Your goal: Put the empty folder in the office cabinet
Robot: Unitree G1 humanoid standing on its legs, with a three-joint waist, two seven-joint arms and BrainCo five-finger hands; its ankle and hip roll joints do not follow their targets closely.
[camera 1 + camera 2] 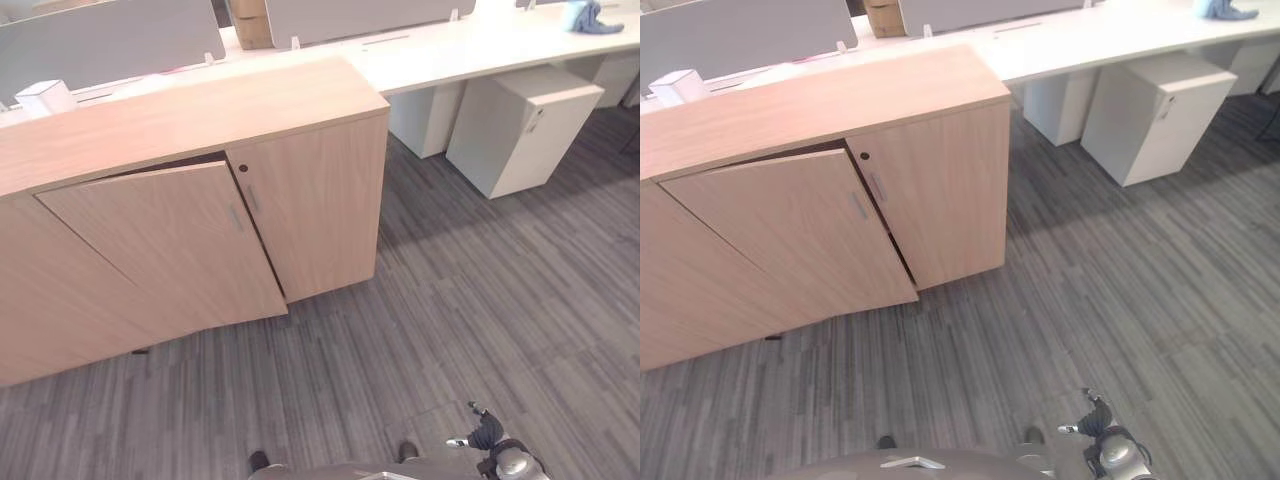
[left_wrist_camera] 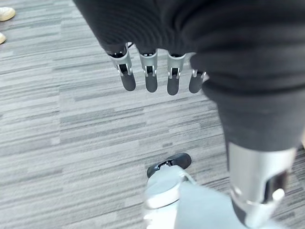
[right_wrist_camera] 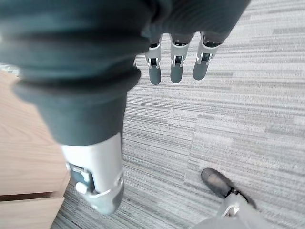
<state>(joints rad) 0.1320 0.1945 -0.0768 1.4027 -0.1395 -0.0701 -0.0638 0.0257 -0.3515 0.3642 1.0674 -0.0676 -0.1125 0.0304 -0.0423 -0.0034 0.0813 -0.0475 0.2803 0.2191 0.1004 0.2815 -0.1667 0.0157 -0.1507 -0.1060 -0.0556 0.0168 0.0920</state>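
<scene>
Cabinet (image 1: pixel 200 125) of light wood, well ahead of right hand (image 3: pixel 176 67) and off to its left. Left door (image 1: pixel 170 250) ajar, swung out a little; right door (image 1: pixel 315 200) closed. Dark gap (image 1: pixel 185 162) along top of ajar door, contents inside impossible to tell. Folder's place: cannot tell, in neither hand. Right hand low over grey carpet (image 1: pixel 460 300), fingers straight and apart, hanging down, holding nothing. Left hand (image 2: pixel 150 76) likewise over carpet, fingers straight, a little apart, holding nothing. Small white box (image 1: pixel 45 97) on desk behind cabinet, at far left, well away from both hands. White desk (image 1: pixel 450 50) beyond cabinet, white drawer unit (image 1: pixel 520 125) under it, closed, far ahead of right hand. Cardboard box (image 1: pixel 250 22) and blue cloth (image 1: pixel 592 17) on desk.
</scene>
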